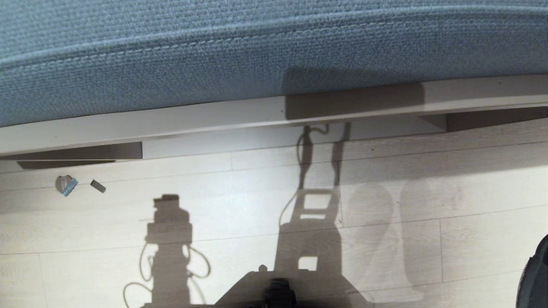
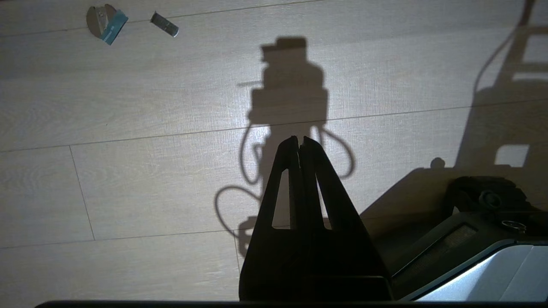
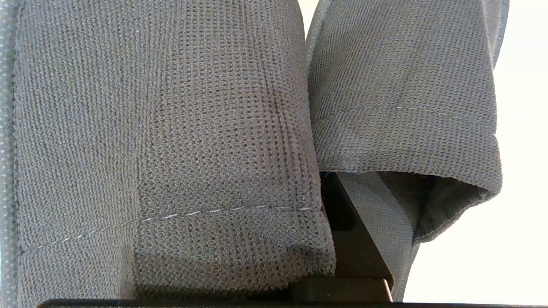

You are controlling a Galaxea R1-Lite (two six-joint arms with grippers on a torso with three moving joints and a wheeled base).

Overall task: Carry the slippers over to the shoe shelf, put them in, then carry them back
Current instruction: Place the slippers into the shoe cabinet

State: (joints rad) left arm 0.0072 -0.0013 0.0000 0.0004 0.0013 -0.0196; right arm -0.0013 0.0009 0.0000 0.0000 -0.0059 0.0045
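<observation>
A: How many slippers point(image 3: 171, 128) are there?

B: 2, side by side and touching, filling the right wrist view. Both are dark grey-blue knitted fabric with stitched hems; one opening gapes at its edge. They hang right against the right pincer point(image 3: 342, 222).

A: And that pincer's grip?

B: Closed nearly all the way, and a black finger point(image 3: 355, 239) shows between the 2 slippers, pressed against the fabric. It seems to have hold of them, though the contact itself is hidden.

A: The other one?

B: The left pincer point(image 2: 299, 143) has its 2 black tapered fingers brought together tip to tip, with nothing between them, above the floor point(image 2: 128, 171).

A: What else counts?

B: 2 small scraps on the pale wood-grain planks: a round bit with a teal tag point(image 2: 106, 20) and a little grey rectangular piece point(image 2: 164, 24) beside it. The head view shows a broad blue woven cushion edge point(image 1: 214, 55) with a stitched seam over a pale base board point(image 1: 214, 119).
</observation>
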